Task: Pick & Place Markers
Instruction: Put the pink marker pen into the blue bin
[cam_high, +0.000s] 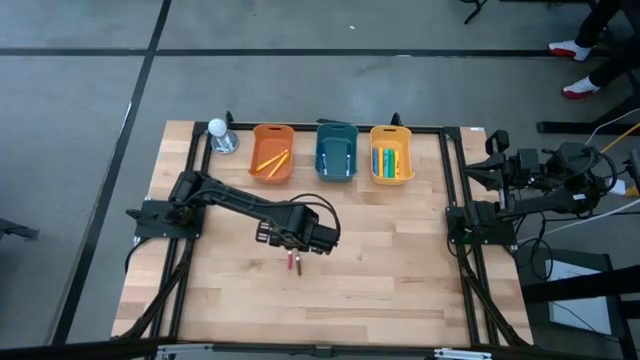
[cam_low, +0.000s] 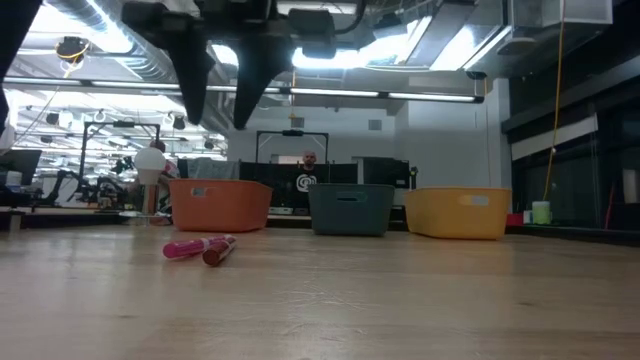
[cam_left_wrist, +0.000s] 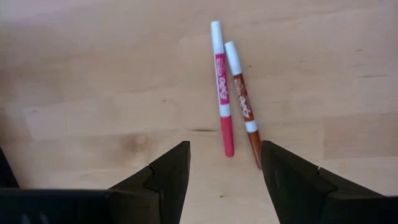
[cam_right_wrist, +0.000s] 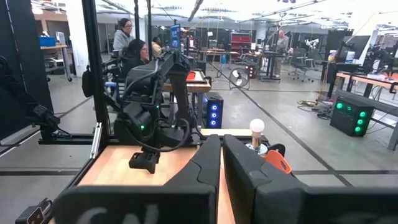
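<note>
Two markers lie side by side on the wooden table, a pink one (cam_left_wrist: 221, 87) and a dark red one (cam_left_wrist: 242, 99); the low view shows the pair (cam_low: 200, 247) flat on the boards. My left gripper (cam_left_wrist: 225, 171) hangs above them, pointing down, open and touching nothing. Its two fingers (cam_low: 190, 85) stand well clear of the table, and the markers' near ends lie below the gap. My right gripper (cam_right_wrist: 221, 163) is shut and level at the table's right edge.
Three bins stand in a row at the far edge: orange (cam_high: 272, 152), teal (cam_high: 337, 152) and yellow (cam_high: 391, 153), with markers in all three. A white ball on a stand (cam_high: 218, 135) sits at the far left. People show in the room beyond.
</note>
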